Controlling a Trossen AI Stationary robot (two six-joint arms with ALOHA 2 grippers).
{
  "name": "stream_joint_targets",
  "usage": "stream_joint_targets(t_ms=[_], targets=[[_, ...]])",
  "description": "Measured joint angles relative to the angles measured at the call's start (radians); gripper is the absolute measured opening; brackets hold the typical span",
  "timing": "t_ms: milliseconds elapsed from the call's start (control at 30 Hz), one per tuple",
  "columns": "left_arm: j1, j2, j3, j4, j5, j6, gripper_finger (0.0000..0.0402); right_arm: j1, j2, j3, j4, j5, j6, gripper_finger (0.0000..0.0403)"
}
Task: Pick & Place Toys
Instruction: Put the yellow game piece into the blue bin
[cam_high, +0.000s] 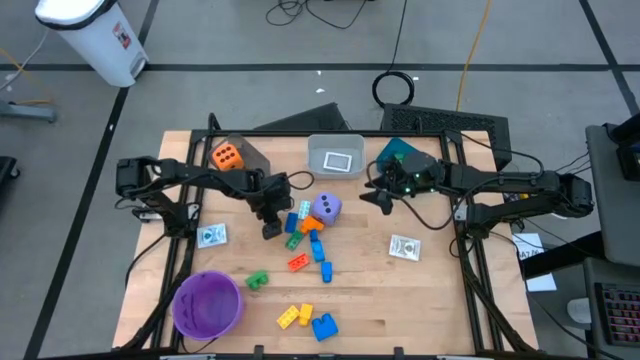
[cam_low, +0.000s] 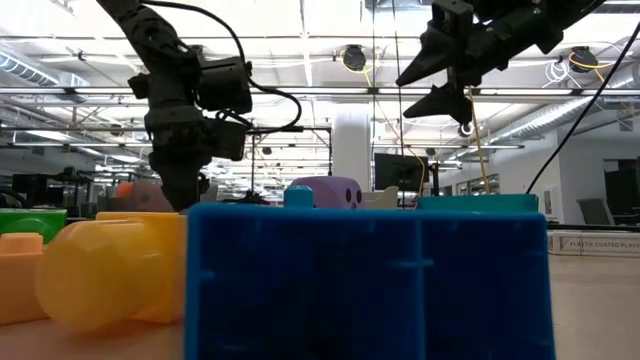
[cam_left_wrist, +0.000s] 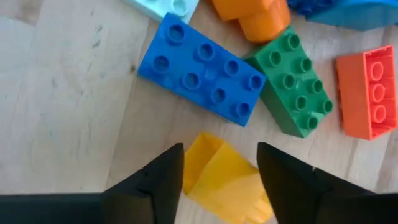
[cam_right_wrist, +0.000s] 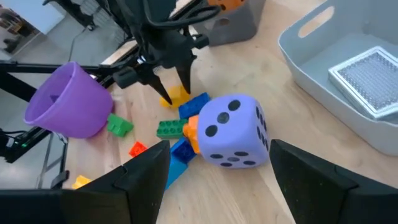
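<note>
My left gripper (cam_high: 272, 224) points down over the brick cluster at the table's middle, its open fingers on either side of a small yellow brick (cam_left_wrist: 217, 180) that lies on the wood. Beside it lie a blue brick (cam_left_wrist: 200, 70), a green brick (cam_left_wrist: 292, 84) and a red-orange brick (cam_left_wrist: 368, 93). The purple dotted die (cam_high: 326, 208) rests on the table against an orange brick (cam_right_wrist: 191, 132). My right gripper (cam_high: 378, 195) hovers open above the table, right of the die, holding nothing. The orange die (cam_high: 226, 155) sits in the grey bin. My left gripper comes at the yellow brick (cam_right_wrist: 174, 96) from above, slanting, with one finger (cam_left_wrist: 163, 180) on each side. The brick fills the gap between them and lies on the table. Whether the fingers touch it, I cannot tell.
A white bin (cam_high: 335, 143) holding a card stands at the far middle, a teal bin (cam_high: 398, 152) to its right. The purple bowl (cam_high: 207, 303) sits near the front left. Whitish cards (cam_high: 211, 235) (cam_high: 404, 246) lie flat. More bricks (cam_high: 308, 320) lie toward the near edge.
</note>
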Motion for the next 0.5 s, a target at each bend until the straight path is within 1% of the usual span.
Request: stream_joint_targets(t_ms=[133,233,333,500], targets=[[0.001,-0.001,0.000,0.001,0.000,-0.030,0.0155,0.000,0.000,0.000,0.000,0.001,0.000,0.0267],[0.015,-0.002,0.000,0.001,0.001,-0.080,0.0130,0.000,0.000,0.000,0.000,0.001,0.000,0.0267],[0.039,-0.002,0.000,0.001,0.000,-0.131,0.0117,0.000,0.000,0.000,0.000,0.002,0.000,0.0267],[0.082,-0.002,0.000,0.011,0.001,-0.201,0.0107,0.000,0.000,0.000,0.000,0.002,0.000,0.0267]])
